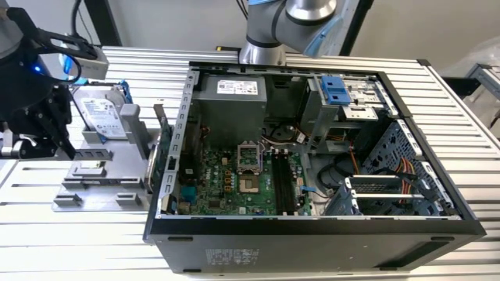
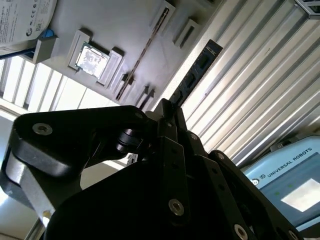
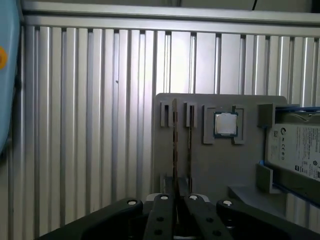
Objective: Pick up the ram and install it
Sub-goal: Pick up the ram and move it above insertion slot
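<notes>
The ram [image 2: 200,65] is a long, thin dark stick that juts out from between my fingertips. In the first wrist view the ram [image 3: 175,145] appears edge-on over the grey fixture plate [image 3: 215,165]. My gripper [image 3: 176,197] is shut on its near end, as the gripper [image 2: 170,107] also shows from behind. In the exterior view my gripper [image 1: 47,146] hangs over the plate [image 1: 102,199] at the far left. The motherboard's black memory slots [image 1: 283,181] lie inside the open computer case [image 1: 312,234], well to the exterior view's right.
A second thin stick [image 3: 190,145] stands in the plate's holders beside the held one. A processor chip [image 3: 226,123] and a silver hard drive [image 1: 102,117] in a blue frame also sit on the plate. Ribbed aluminium table [image 1: 62,246] surrounds everything.
</notes>
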`<move>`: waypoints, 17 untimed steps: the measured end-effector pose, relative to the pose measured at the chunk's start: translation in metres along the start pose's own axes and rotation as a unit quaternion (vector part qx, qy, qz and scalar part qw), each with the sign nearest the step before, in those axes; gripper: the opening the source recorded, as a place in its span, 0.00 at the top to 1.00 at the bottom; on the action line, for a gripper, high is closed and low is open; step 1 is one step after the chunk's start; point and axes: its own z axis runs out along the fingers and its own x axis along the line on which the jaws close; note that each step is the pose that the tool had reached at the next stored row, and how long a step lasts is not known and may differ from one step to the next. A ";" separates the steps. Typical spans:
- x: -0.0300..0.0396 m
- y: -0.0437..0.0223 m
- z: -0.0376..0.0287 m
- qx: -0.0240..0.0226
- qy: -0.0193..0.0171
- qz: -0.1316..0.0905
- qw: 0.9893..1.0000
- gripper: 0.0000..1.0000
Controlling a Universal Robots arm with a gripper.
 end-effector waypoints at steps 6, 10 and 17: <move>-0.0003 0.0003 -0.0093 0.000 0.000 0.000 1.000 1.00; -0.0005 0.0005 -0.0158 0.000 0.000 0.000 1.000 1.00; -0.0007 0.0007 -0.0231 0.000 0.000 0.000 1.000 1.00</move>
